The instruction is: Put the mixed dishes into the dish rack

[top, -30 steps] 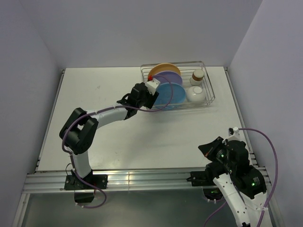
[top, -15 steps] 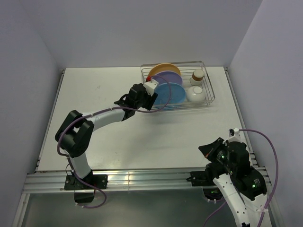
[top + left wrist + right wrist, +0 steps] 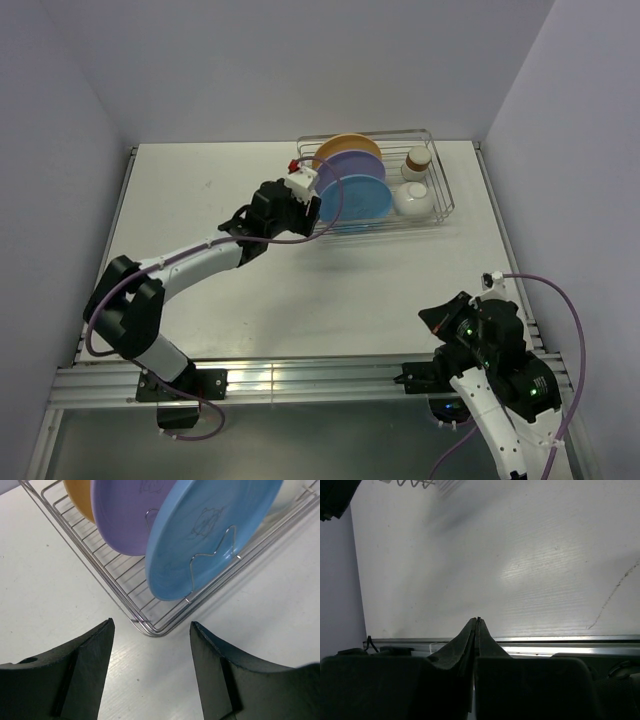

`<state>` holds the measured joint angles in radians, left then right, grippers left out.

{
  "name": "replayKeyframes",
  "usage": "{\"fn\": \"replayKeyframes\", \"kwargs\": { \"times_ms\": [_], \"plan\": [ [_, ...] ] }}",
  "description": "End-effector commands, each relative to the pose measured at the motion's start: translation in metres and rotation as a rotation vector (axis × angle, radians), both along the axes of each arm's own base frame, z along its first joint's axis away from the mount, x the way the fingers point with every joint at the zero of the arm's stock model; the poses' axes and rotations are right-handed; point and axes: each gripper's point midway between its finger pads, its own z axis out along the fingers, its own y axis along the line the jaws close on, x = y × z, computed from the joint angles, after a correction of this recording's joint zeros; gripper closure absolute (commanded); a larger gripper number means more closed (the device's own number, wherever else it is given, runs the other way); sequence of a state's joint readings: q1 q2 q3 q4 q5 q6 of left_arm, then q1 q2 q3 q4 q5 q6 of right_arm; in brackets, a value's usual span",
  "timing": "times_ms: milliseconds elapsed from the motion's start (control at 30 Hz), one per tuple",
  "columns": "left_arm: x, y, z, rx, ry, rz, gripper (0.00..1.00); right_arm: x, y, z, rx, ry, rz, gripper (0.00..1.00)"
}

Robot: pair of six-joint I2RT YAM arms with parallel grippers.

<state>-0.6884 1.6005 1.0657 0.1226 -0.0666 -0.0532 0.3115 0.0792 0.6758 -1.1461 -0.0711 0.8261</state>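
Note:
The silver wire dish rack (image 3: 440, 215) stands at the table's far right. The orange-yellow plate (image 3: 343, 146), lavender plate (image 3: 352, 165) and blue plate (image 3: 358, 198) stand on edge in its dividers. The white bowl (image 3: 414, 200) and the brown-rimmed cup (image 3: 418, 160) sit in its right end. My left gripper (image 3: 303, 210) is open and empty just outside the rack's near left corner. In the left wrist view the gripper (image 3: 151, 625) faces that corner of the rack (image 3: 117, 605), with the blue (image 3: 215, 535), lavender (image 3: 125, 515) and orange-yellow (image 3: 77, 500) plates behind it. My right gripper (image 3: 437, 318) (image 3: 477, 620) is shut and empty near the front edge.
Walls close in the table on the left, back and right. An aluminium rail (image 3: 300, 380) runs along the front edge. The rack sits close to the right wall.
My left gripper has drawn back from the blue plate and the rack, moving left and slightly away. The right arm has not moved.

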Motion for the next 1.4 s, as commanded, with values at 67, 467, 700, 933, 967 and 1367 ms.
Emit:
{"fn": "replayKeyframes", "kwargs": {
  "times_ms": [67, 467, 700, 933, 967, 1367],
  "plan": [
    [-0.019, -0.001, 0.044, -0.175, -0.031, -0.028, 0.32, 0.009, -0.001, -0.002, -0.002, -0.012, -0.024, 1.00],
    [-0.090, 0.008, 0.099, -0.523, -0.016, -0.148, 0.30, 0.035, 0.005, 0.018, 0.046, -0.070, -0.061, 1.00],
    [-0.145, 0.021, 0.123, -0.780, -0.010, -0.273, 0.28, 0.061, 0.017, 0.019, 0.090, -0.135, -0.047, 1.00],
    [-0.203, 0.035, 0.130, -1.051, 0.025, -0.453, 0.24, 0.081, 0.024, 0.018, 0.139, -0.247, -0.047, 1.00],
    [-0.210, 0.038, 0.132, -1.093, 0.049, -0.468, 0.24, 0.083, 0.025, 0.020, 0.147, -0.259, -0.046, 1.00],
    [-0.287, 0.093, 0.119, -1.384, 0.053, -0.621, 0.19, 0.079, 0.024, 0.041, 0.188, -0.501, -0.022, 0.95]
  ]
}}
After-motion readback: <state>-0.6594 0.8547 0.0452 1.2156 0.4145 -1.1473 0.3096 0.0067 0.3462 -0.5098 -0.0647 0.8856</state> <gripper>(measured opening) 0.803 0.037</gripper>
